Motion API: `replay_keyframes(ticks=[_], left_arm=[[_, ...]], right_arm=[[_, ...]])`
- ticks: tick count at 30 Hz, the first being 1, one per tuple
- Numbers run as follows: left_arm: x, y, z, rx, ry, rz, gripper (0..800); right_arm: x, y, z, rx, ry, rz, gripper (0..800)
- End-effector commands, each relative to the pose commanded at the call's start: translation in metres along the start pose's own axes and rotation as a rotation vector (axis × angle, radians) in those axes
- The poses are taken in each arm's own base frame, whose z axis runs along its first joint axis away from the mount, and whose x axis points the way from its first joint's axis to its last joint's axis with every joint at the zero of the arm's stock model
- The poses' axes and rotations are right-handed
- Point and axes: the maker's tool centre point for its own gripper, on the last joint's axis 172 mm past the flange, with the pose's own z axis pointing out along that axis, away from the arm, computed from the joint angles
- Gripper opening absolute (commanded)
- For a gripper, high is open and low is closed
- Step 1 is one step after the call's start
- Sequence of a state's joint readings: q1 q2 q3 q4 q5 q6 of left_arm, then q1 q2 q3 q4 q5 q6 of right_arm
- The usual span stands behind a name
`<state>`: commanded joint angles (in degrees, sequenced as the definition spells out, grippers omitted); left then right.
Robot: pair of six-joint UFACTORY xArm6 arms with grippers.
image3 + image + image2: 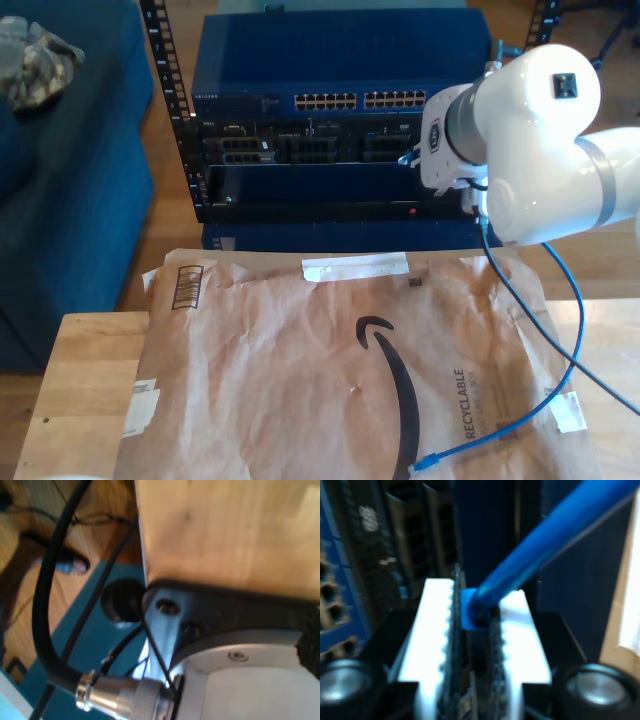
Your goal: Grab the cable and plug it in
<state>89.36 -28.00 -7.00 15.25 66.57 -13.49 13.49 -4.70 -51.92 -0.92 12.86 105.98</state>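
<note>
Cable (540, 545) fills your second wrist view as a bright blue line running into my second gripper (476, 630), whose two white ribbed pads (436, 630) are closed tight on the blue boot just behind the plug, with dark rack (395, 540) ports blurred beyond the tips. You can judge that hold a sound one: the wire looks light, thin and limp, so only the stiff boot gives control of the plug, and its small latch tab probably will not forgive a skewed push. In your first wrist view you see a pale wooden table (230, 530) edge, a black mount (225, 615) and a metal connector (120, 695) on a thick black lead; my first gripper's jaws cannot be made out there, so you cannot tell how they stand. Your exterior view shows the white arm (530, 140) at the view's right, reaching up to the blue rack's port rows, while the cable drops from it, loops over the brown paper mailer (340, 370) on the table and ends in a free plug (425, 462) lying near the view's lower edge.
</note>
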Motion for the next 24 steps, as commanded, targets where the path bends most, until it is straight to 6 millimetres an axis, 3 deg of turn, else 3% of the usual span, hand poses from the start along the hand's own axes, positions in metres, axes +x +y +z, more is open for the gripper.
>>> replay_keyframes(ticks=[6,10,13,17,21,24], left_arm=[[-0.001,-0.001,0.0,0.002,-0.004,0.001,800],[-0.001,-0.001,0.0,0.002,-0.004,0.001,800],[-0.001,-0.001,0.0,0.004,-0.004,0.003,800],[-0.001,-0.001,0.0,0.002,-0.004,0.001,800],[-0.001,-0.001,0.0,0.004,-0.004,0.003,800],[-0.001,-0.001,0.0,0.002,-0.004,0.001,800]], right_arm=[[0.007,-0.01,-0.013,0.027,0.006,0.001,2],[0.006,-0.005,-0.024,0.047,-0.001,-0.003,2],[0.003,-0.01,-0.039,0.151,-0.029,-0.023,1],[-0.004,0.001,-0.053,0.268,-0.069,-0.083,1],[-0.014,-0.011,-0.066,0.363,-0.106,-0.093,1],[-0.017,0.007,-0.069,0.422,-0.133,-0.148,3]])
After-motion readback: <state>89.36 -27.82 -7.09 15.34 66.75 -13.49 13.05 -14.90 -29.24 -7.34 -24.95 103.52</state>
